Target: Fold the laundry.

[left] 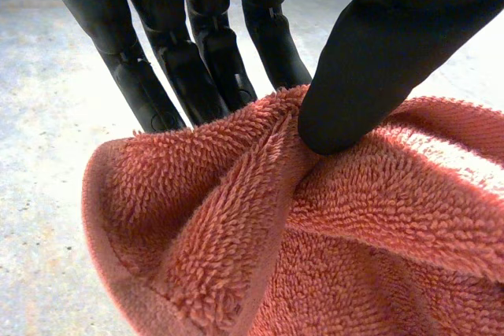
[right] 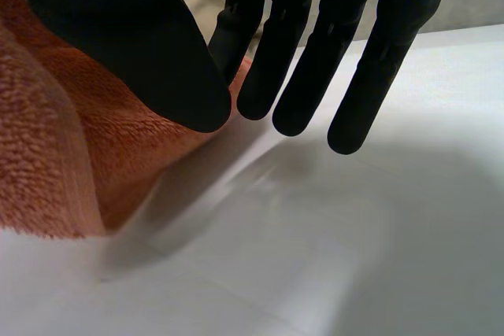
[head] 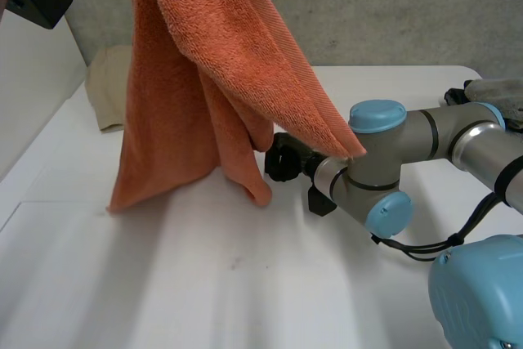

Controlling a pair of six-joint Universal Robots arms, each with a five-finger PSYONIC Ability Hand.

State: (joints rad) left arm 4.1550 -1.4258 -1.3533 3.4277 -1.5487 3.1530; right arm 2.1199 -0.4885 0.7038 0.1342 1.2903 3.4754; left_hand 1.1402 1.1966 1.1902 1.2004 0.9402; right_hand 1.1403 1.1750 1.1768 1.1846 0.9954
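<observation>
An orange towel (head: pixel 196 79) hangs in long folds above the white table (head: pixel 204 284), and its lower end is just clear of the tabletop. In the left wrist view my left hand (left: pixel 378 53) is shut on a bunched top edge of the towel (left: pixel 315 234), which is pinched between thumb and fingers (left: pixel 197 68). My right hand (head: pixel 286 159) is low over the table beside the towel's hanging lower part. In the right wrist view its fingers (right: pixel 299 60) are straight and spread and hold nothing, with the towel (right: pixel 55 139) beside and behind the thumb.
A beige cloth (head: pixel 106 96) lies at the table's back left, partly behind the towel. A grey item (head: pixel 498 96) rests at the back right edge, behind the right arm. Bare tabletop (right: pixel 354 234) stretches under the right hand's fingers.
</observation>
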